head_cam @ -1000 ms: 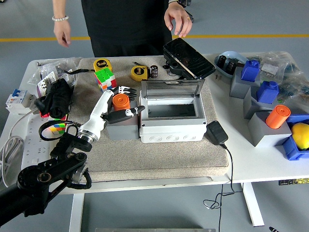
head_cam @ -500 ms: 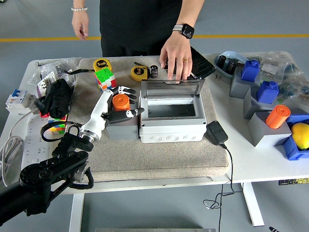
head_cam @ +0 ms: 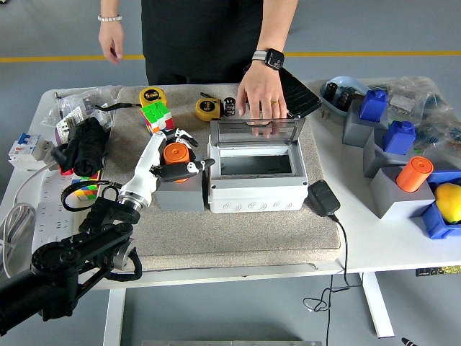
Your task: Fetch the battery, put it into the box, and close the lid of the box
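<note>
The orange battery [head_cam: 176,153] stands in a grey holder block [head_cam: 178,194] on the beige mat, just left of the grey box [head_cam: 256,184]. My left hand [head_cam: 182,153] reaches in from the lower left. Its white fingers [head_cam: 183,135] curl over the battery's far side and the thumb presses its near side, so it is shut on the battery. The box is open, with its clear lid [head_cam: 256,131] standing upright at the back. A person's hand [head_cam: 262,92] rests on the lid's top edge. My right arm is out of view.
Two yellow tape measures [head_cam: 152,95] and a Rubik's cube [head_cam: 158,115] lie behind the battery. A black adapter [head_cam: 324,197] with its cable sits right of the box. Grey and blue blocks, another orange cylinder [head_cam: 414,173] and a yellow ball fill the right side.
The person's hand came down from above the table onto the lid's top edge. My left hand shifted slightly left and closed tighter around the battery.
</note>
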You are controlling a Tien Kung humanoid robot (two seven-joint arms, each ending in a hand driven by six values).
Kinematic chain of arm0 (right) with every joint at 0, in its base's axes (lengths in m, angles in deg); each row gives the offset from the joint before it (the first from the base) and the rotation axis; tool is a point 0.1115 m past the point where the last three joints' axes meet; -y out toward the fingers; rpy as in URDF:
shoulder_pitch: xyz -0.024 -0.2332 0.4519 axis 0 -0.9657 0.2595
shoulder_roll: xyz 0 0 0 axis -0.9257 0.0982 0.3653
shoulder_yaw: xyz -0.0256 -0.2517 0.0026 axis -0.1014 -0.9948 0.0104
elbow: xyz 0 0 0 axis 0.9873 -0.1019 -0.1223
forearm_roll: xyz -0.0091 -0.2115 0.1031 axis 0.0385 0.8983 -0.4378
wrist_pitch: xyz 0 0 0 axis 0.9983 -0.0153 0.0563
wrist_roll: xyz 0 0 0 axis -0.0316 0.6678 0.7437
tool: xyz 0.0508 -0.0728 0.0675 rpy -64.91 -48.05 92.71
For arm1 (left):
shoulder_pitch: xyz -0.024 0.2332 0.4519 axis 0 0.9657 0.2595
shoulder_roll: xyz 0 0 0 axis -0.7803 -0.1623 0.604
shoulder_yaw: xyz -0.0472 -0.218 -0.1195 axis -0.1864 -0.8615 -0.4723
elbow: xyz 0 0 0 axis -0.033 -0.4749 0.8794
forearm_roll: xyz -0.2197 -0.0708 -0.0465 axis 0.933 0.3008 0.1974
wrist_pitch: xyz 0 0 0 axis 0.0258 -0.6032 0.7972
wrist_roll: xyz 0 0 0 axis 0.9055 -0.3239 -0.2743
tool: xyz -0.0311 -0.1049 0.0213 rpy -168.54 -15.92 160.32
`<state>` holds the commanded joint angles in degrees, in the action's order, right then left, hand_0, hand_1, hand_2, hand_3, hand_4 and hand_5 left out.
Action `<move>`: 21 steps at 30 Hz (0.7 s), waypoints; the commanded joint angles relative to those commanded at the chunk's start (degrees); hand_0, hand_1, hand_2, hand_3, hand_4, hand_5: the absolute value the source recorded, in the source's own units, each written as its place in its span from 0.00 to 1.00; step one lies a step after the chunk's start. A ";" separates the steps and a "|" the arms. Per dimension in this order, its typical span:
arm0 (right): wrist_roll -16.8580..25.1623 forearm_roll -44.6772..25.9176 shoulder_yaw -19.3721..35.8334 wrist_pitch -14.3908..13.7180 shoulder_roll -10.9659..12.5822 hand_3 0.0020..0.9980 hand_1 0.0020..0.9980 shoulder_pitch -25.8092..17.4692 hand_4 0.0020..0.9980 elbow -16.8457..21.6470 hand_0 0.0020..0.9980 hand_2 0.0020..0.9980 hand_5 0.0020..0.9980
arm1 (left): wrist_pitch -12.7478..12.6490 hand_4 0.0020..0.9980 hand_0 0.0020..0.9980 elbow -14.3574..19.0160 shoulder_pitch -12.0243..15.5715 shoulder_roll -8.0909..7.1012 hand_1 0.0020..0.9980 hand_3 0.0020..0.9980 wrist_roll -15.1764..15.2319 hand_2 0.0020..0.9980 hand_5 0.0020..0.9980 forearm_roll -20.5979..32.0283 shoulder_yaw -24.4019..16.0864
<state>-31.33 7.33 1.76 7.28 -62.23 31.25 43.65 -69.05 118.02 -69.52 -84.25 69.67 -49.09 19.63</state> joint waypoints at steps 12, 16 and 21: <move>0.22 0.01 0.04 -0.10 -0.01 0.58 0.64 0.09 0.94 -0.02 0.58 0.66 0.50 | -0.37 1.00 0.09 0.15 -0.10 0.09 0.08 0.19 1.73 0.13 0.00 1.10 -0.11; 0.27 0.06 0.16 -0.14 -0.04 0.58 0.64 0.04 0.94 -0.03 0.58 0.66 0.50 | -0.14 1.00 0.09 0.77 0.25 0.09 0.08 0.18 1.53 0.12 0.00 0.53 -1.16; 0.33 0.07 0.23 -0.20 -0.07 0.58 0.64 0.03 0.94 -0.05 0.58 0.66 0.50 | 0.04 1.00 0.09 2.27 0.73 0.06 0.08 0.18 1.03 0.12 0.00 -0.29 -3.03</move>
<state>-31.00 7.40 1.99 7.09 -62.30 31.29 43.61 -69.01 120.29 -68.79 -84.19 70.70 -49.38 16.60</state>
